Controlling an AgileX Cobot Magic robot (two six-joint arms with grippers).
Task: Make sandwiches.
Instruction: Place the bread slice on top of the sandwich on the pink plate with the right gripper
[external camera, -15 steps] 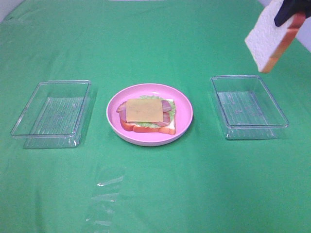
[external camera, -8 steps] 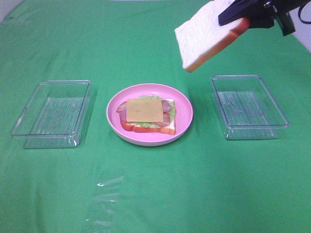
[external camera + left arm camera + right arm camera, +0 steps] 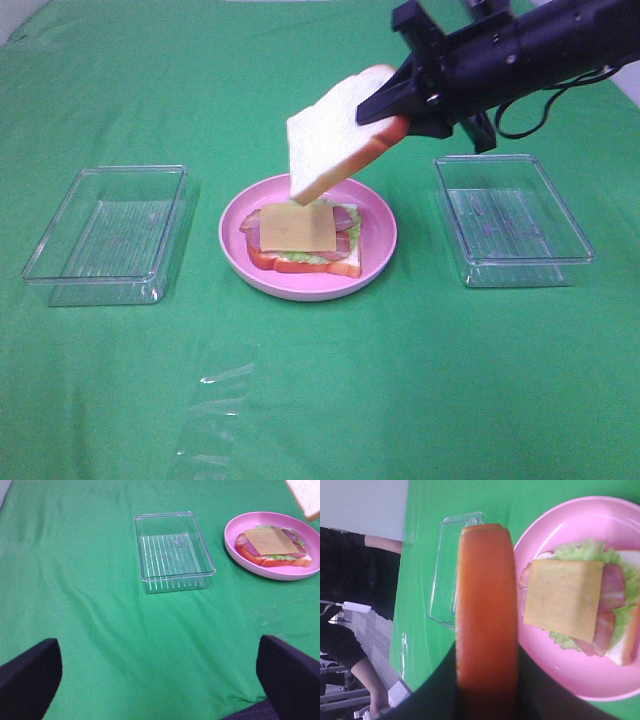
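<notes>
Right hand (image 3: pixel 392 108) clamped on top bread slice (image 3: pixel 335 132), tilted above the plate (image 3: pixel 380 262), likely to cap the open sandwich (image 3: pixel 300 238). Left hand (image 3: pixel 160 672) apart, idle.

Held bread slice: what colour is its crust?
Orange-brown crust on the bread slice, clearest in the right wrist view.
</notes>
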